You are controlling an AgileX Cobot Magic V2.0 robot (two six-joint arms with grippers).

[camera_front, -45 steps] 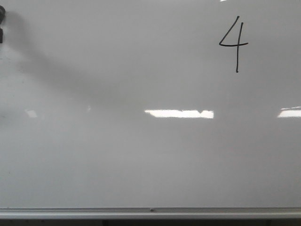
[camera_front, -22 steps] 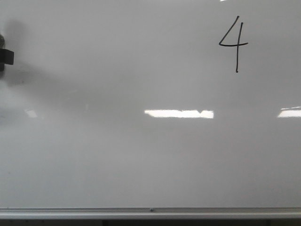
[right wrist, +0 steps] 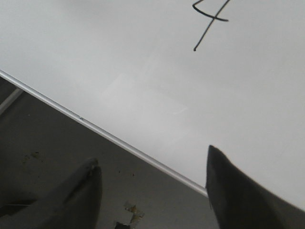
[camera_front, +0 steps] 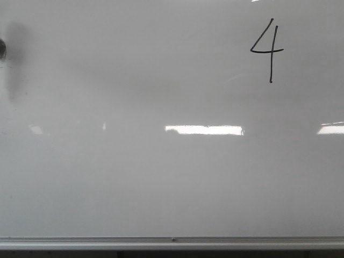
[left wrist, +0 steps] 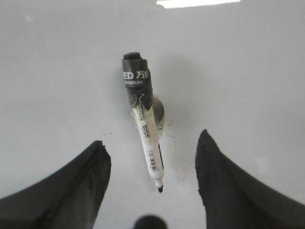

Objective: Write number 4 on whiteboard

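Note:
The whiteboard (camera_front: 161,177) fills the front view. A black hand-drawn number 4 (camera_front: 267,50) is at its upper right. In the left wrist view my left gripper (left wrist: 152,138) is open, its fingers apart on either side of a white marker (left wrist: 143,119) with a black end. The marker lies on the board with its bare black tip towards the wrist, and neither finger touches it. In the right wrist view my right gripper (right wrist: 152,155) is open and empty over the board's silver rail (right wrist: 119,140). The foot of the number 4 (right wrist: 209,19) shows beyond it.
The silver rail (camera_front: 172,240) runs along the board's near edge. A small dark part (camera_front: 1,48) with a soft shadow shows at the left edge of the front view. A dark surface with debris (right wrist: 128,212) lies beyond the rail under my right gripper.
The dark part at the front view's left edge came in and down, then pulled back almost out of view. The number 4 is unchanged.

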